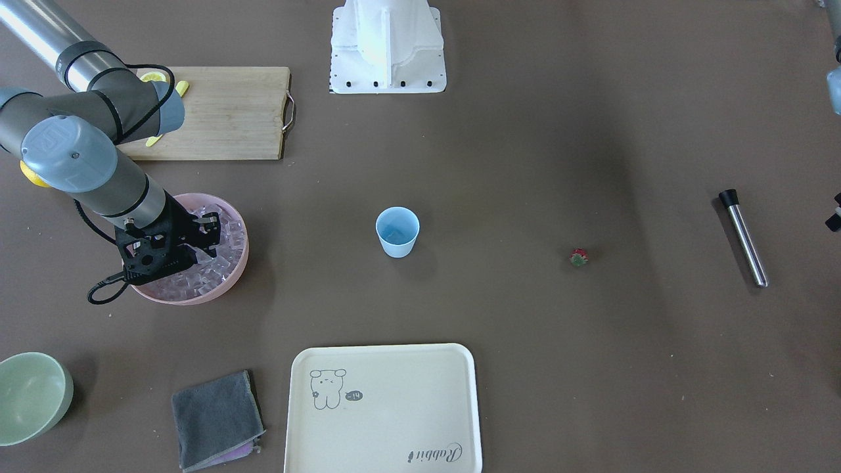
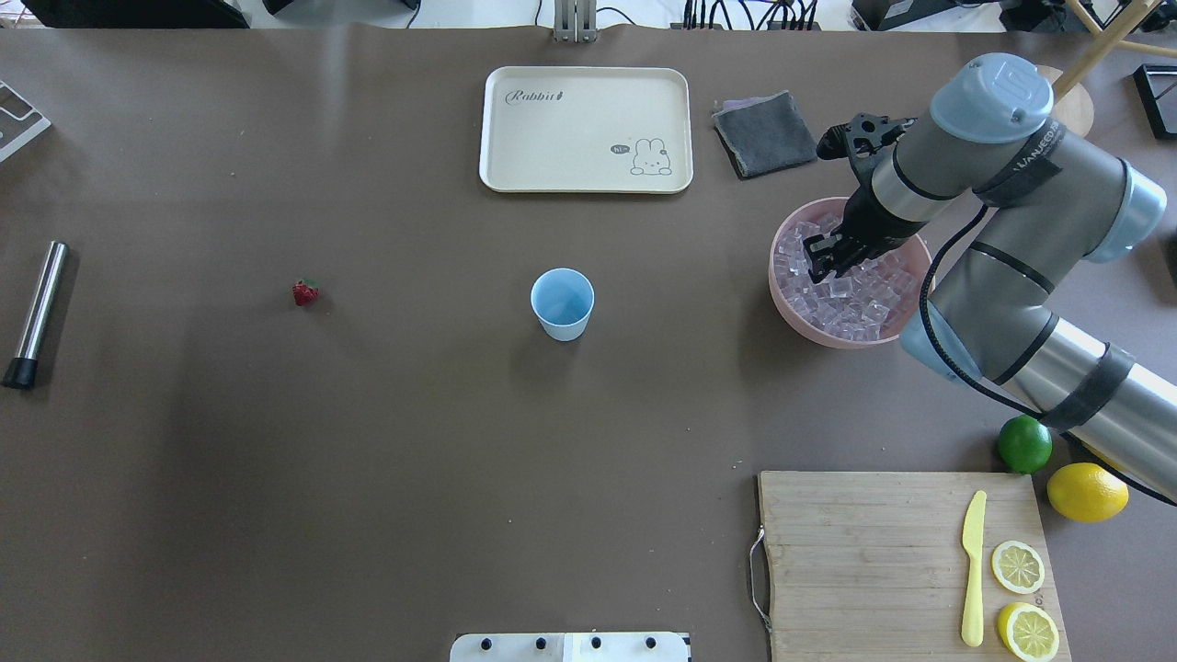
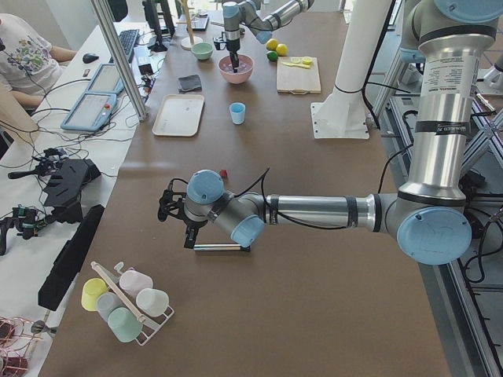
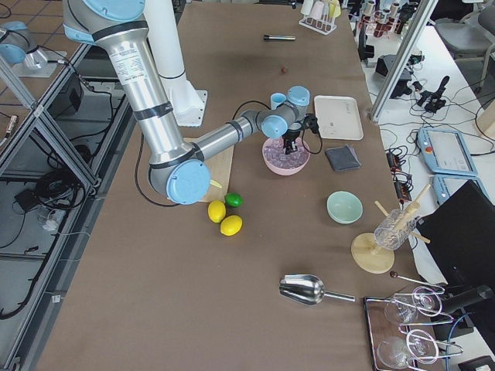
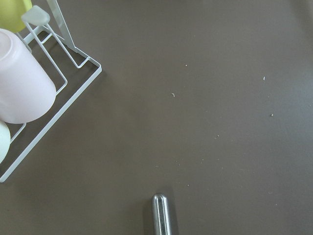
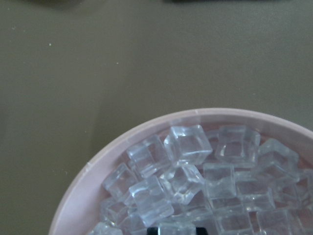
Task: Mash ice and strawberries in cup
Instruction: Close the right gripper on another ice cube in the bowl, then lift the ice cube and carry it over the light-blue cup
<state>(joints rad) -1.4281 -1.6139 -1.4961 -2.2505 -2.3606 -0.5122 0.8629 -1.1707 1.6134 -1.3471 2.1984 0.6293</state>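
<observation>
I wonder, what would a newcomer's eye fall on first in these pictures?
Most likely the right gripper, down among the ice heaped in the pink bowl on the robot's right. Next, the light-blue cup standing alone mid-table, and the tiny red strawberry lying apart on the robot's left.

A robotics lab, not a kitchen

A big silver-and-grey robot arm (image 3: 440, 118) and a second one (image 3: 267, 12) work by a white pedestal (image 1: 387, 46) with a bolted base plate, at a long table (image 2: 368, 441) covered in brown sheeting and flanked by aluminium frame posts (image 3: 118, 59); beside it runs a desk with a keyboard (image 3: 148, 35), a control tablet (image 3: 90, 110) and handheld controllers (image 3: 63, 181), where a person (image 3: 23, 55) sits, and loose cables (image 4: 46, 185) lie on the floor under the frame
</observation>
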